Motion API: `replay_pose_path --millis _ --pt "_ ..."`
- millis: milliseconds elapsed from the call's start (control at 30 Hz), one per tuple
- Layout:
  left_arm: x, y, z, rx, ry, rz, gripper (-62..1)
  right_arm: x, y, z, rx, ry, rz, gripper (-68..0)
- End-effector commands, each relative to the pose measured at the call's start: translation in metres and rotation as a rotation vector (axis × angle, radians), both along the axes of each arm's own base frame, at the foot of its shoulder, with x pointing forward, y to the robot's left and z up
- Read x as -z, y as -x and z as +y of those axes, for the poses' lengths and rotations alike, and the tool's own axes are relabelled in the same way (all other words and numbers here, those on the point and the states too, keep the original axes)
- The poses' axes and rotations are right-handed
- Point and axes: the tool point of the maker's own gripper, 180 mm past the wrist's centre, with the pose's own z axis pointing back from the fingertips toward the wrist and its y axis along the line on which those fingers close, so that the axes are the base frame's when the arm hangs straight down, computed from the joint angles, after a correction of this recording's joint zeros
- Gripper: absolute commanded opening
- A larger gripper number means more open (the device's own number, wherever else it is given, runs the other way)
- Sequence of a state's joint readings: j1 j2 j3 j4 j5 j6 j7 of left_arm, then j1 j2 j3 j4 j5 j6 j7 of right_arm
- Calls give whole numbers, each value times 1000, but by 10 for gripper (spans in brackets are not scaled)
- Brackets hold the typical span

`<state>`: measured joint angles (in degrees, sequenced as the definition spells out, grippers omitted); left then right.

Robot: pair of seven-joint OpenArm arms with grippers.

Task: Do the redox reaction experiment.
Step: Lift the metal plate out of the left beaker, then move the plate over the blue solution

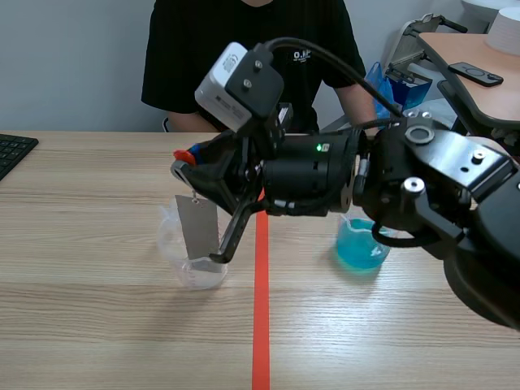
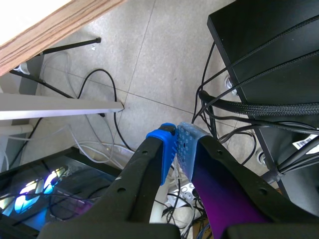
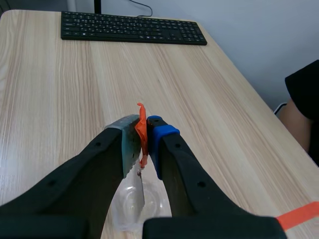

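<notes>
Wooden table [image 1: 81, 325], right hand [image 3: 142, 144] held level, clamped on orange tab [image 3: 142, 127], strip [image 1: 197, 227] hanging into beaker [image 1: 195, 275]

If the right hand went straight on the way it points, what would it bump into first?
Probably nothing soon: ahead of the right hand, shut on the orange tag, lies only wooden table; the keyboard sits far beyond. Depth is hard to judge.

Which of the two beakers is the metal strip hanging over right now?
The clear beaker, left of the tape line: the metal strip hangs down into it. The other beaker, right of the line, holds blue liquid.
</notes>
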<state>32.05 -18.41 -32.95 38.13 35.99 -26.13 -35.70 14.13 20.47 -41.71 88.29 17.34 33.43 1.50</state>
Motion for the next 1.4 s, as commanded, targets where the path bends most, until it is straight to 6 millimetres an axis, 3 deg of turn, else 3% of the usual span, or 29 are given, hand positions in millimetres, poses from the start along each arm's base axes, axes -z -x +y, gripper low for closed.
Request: replay_pose_path --millis 0,300,633,1100,1367 --pt "-6 -3 6 7 -12 -19 -571 -28 -4 2 -1 -45 -54 -658" --pt "-6 -4 6 8 -16 -21 -571 -66 6 -12 -23 -57 -61 -658" --pt "-7 -4 8 10 -29 -27 -571 -105 13 -55 -25 -58 -73 -658" --pt "-7 -4 8 9 -29 -27 -571 -116 8 -138 40 60 -32 -660" --pt "-7 -4 8 9 -28 -27 -571 -115 -18 -181 163 82 -5 -660"
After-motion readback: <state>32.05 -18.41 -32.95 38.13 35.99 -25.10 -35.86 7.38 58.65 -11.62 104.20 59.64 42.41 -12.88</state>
